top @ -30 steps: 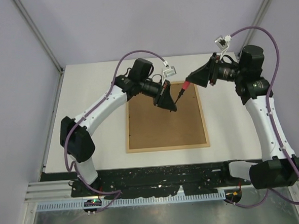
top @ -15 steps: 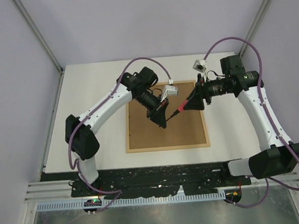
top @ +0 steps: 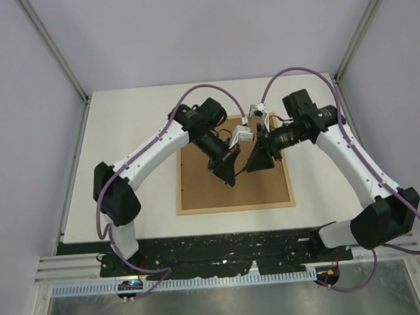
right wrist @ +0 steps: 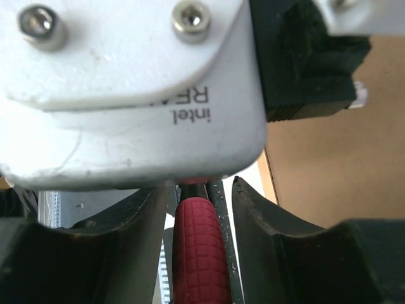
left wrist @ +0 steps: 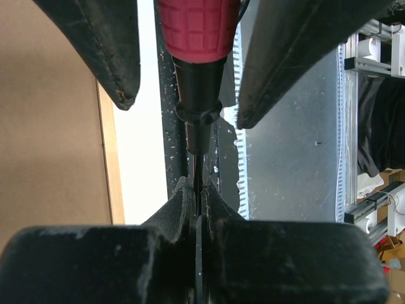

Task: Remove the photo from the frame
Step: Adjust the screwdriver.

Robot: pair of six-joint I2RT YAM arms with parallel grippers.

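The frame (top: 234, 208) lies flat with its brown back (top: 208, 190) up, so the photo is hidden. Both grippers meet above its middle. My left gripper (left wrist: 198, 187) is shut on the thin metal shaft of a red-handled screwdriver (left wrist: 197, 28), and shows in the top view as left gripper (top: 230, 176). My right gripper (right wrist: 201, 190) stands open around the screwdriver's red handle (right wrist: 199, 253). Its fingers (left wrist: 107, 44) flank the handle with a gap showing on each side. In the top view the right gripper (top: 253, 166) faces the left one tip to tip.
The left wrist's white camera housing (right wrist: 126, 82) hangs close above the right gripper. The frame's light wood strip (left wrist: 109, 158) and the white table (top: 132, 169) run beside it. Black base rails (top: 222, 246) line the near edge.
Both grippers have moved toward the frame's near edge, with the screwdriver. The right arm swung left and its fingers now reach along the red handle.
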